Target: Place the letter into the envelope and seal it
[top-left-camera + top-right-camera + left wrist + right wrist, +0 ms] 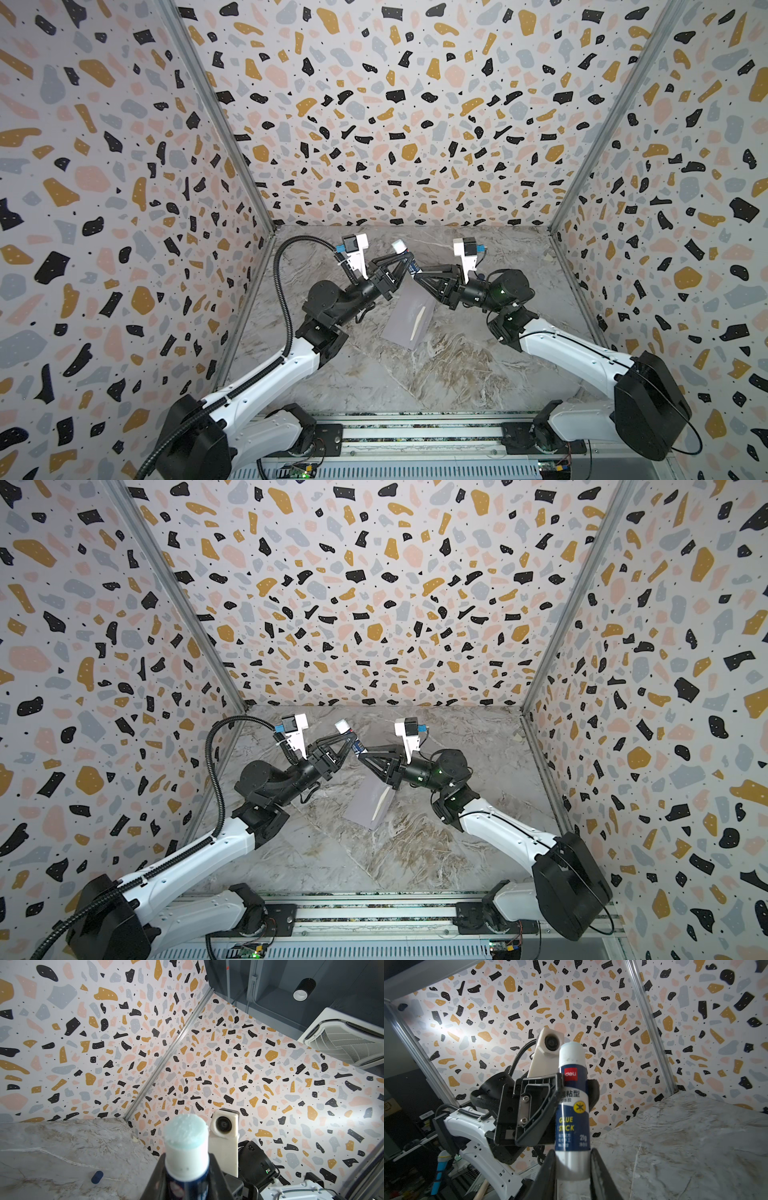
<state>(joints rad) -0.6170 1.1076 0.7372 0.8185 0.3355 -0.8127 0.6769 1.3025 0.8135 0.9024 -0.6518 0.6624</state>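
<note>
Lying flat, lavender-grey envelope (401, 322), pale letter (418, 322) perhaps peeking out

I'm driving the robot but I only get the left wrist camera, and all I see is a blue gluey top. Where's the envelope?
Observer: The envelope lies flat on the marble table, beneath the two raised grippers. Its far end is hidden by them in both top views.
Operator: Is anything else holding my stick?
Observer: Yes. The right gripper pinches the glue stick at its white end, opposite the glue tip. The left gripper holds it nearer the tip.
Operator: What's written on it?
Observer: In the right wrist view, its dark blue label reads GLUE STICK in yellow letters.
</note>
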